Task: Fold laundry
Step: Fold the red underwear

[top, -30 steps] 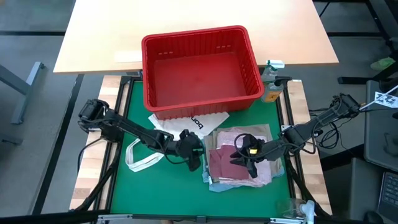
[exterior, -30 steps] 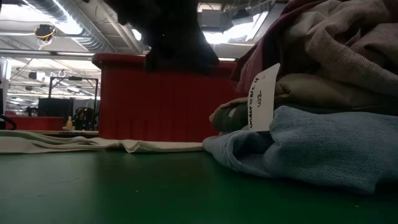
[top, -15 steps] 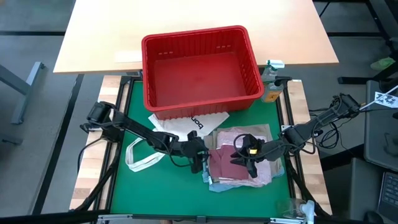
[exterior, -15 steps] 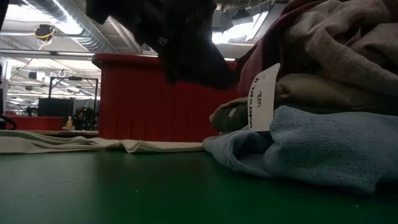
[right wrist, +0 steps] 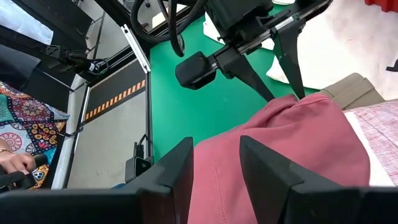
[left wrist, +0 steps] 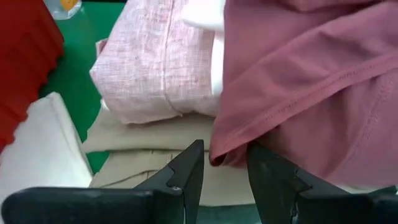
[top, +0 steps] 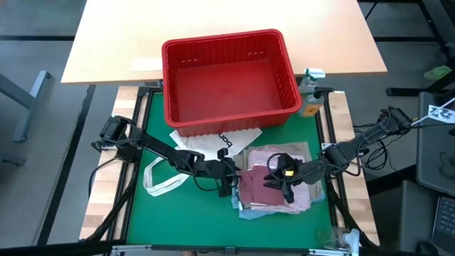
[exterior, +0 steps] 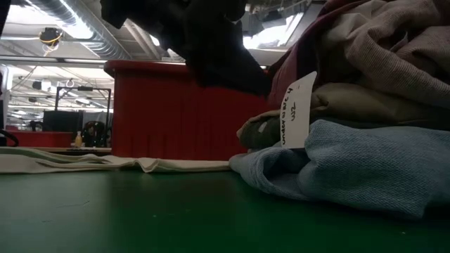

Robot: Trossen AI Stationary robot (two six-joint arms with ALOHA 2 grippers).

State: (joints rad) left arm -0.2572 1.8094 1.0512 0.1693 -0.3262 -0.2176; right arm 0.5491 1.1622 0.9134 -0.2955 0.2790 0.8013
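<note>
Sitting just in front of the red basket (top: pixel 229 77), the laundry pile (top: pixel 277 186) rests on the green table (top: pixel 185 217), its maroon garment (left wrist: pixel 311 81) on top. Left gripper (left wrist: pixel 222 163) has parted fingers at the maroon edge, nothing pinched. Right gripper (right wrist: pixel 217 167), on the pile's opposite side, straddles maroon cloth; grip cannot be told.

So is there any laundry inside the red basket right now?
No, the red basket shows only its bare red floor in the high view.
</note>
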